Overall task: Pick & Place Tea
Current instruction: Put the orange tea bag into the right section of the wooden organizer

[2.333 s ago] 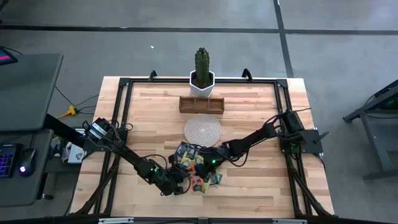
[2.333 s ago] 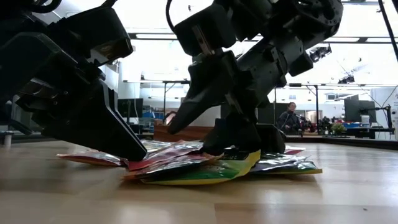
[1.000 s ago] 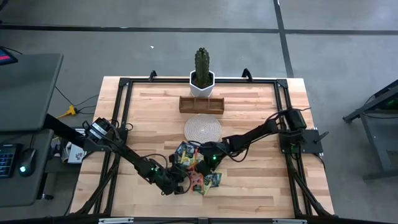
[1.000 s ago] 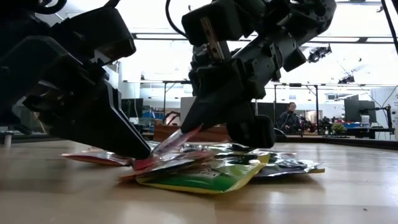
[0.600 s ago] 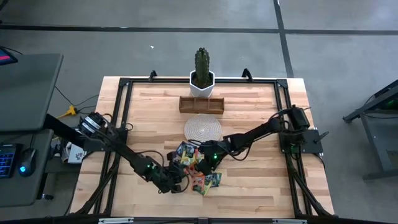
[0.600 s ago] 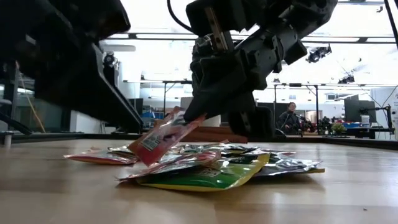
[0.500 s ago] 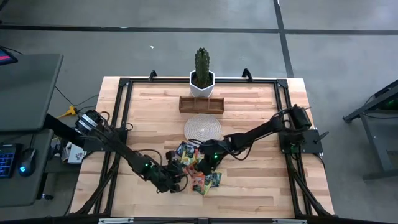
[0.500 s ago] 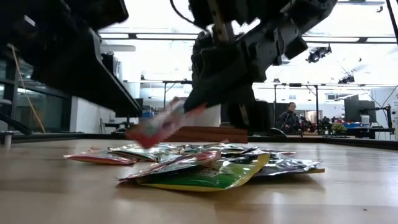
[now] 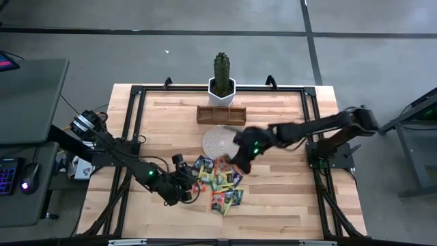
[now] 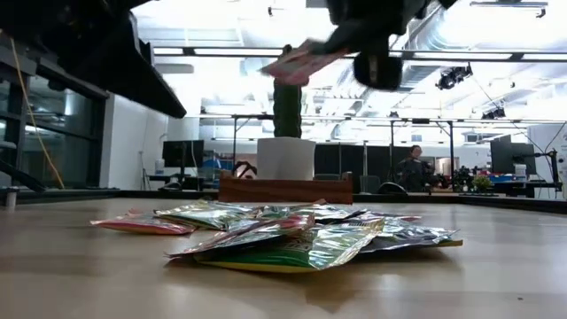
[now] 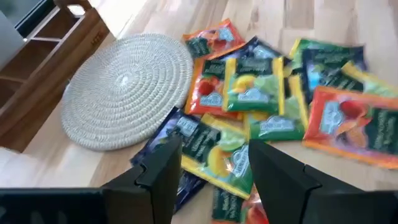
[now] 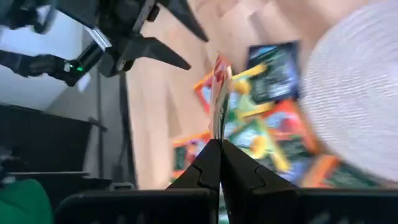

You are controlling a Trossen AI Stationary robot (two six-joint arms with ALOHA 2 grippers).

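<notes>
Tea sachets lie heaped beside the round mat; right tool clamps one above them, left tool spread apart nearby.

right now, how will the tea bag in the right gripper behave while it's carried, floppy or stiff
Probably fairly stiff: the tea bag stands straight out from the shut right gripper, pinched by one edge only, without drooping. It looks thin and flat, so likely very light. Its glossy foil suggests it could slip from so small a pinch.
</notes>
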